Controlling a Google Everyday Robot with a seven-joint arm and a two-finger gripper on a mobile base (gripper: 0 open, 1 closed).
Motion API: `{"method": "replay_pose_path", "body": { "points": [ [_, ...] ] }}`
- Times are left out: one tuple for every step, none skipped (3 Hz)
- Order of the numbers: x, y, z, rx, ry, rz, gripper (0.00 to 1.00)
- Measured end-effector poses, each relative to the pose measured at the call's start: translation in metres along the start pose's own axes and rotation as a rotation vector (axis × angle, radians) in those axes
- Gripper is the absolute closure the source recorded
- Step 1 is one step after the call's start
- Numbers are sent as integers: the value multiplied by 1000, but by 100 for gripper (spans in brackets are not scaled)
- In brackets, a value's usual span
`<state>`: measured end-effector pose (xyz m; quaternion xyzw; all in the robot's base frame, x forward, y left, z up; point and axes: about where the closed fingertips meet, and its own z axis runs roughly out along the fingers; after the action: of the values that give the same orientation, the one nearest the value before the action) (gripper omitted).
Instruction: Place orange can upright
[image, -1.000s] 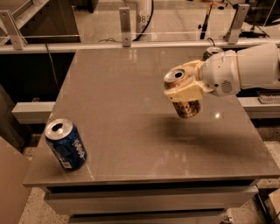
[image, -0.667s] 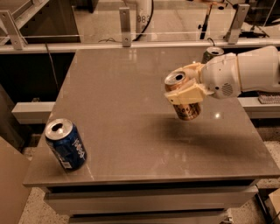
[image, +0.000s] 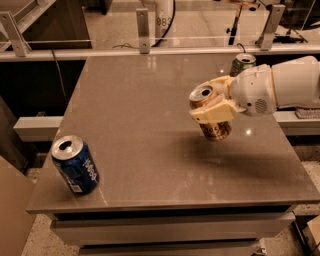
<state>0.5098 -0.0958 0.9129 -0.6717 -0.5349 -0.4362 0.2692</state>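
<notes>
The orange can (image: 214, 127) has a copper body and a silver top. It hangs a little above the grey table (image: 150, 150), right of centre, tilted slightly with its top toward the left. My gripper (image: 215, 107) comes in from the right on a white arm and is shut on the orange can, its pale fingers (image: 212, 114) across the can's upper body.
A blue can (image: 75, 165) stands upright near the table's front left corner. A green can (image: 242, 63) stands at the back right, partly hidden behind my arm. A railing with posts runs behind the table.
The gripper with the orange can has shifted slightly, and the can stands a little more upright than before. The blue can has not moved.
</notes>
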Motion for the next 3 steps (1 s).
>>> {"method": "replay_pose_path", "body": {
  "points": [
    [-4, 1, -7, -1, 57, -18, 100],
    [-4, 2, -8, -1, 60, -18, 100],
    [-5, 2, -8, 3, 78, 25, 100]
  ]
}}
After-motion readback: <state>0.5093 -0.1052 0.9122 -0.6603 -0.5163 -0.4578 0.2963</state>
